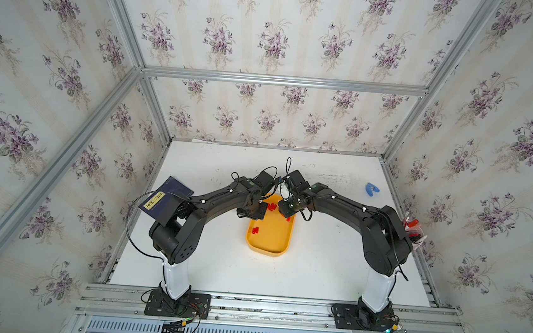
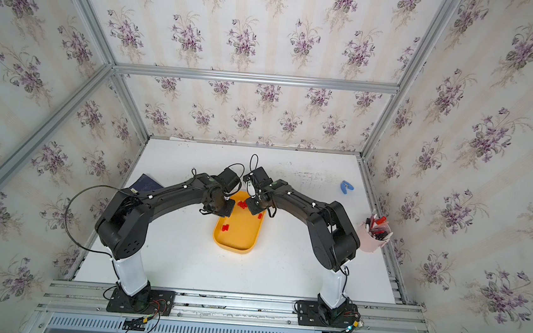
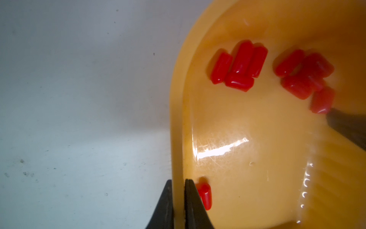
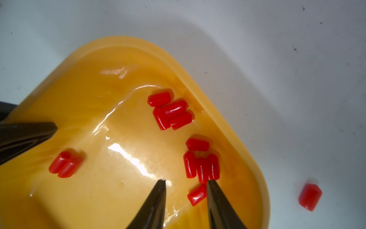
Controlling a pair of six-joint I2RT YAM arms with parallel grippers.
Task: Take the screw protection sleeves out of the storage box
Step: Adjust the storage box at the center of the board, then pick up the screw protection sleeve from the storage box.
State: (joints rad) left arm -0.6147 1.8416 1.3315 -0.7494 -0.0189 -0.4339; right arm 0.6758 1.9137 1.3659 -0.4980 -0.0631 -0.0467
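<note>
Right tool [image 4: 186,181] above stubby, glossy red sleeves [image 4: 175,109] in storage box [image 4: 122,42]

A storage box [image 1: 266,253] sits in the middle of the table [image 1: 316,264], lengthwise front to back. Most screw protection sleeves [image 1: 271,206] lie bunched in its far end, a pair of sleeves [image 1: 255,230] by its left rim, and a lone sleeve [image 4: 310,197] on the table just outside. A booklet [image 1: 170,195] lies at the table's left edge, a cup [image 2: 372,241] at its right edge, and a clip [image 1: 370,189] back right

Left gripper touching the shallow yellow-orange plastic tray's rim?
Touching: the left wrist view shows the left gripper clamped across the rim of the yellow-orange plastic tray, no gap.
</note>
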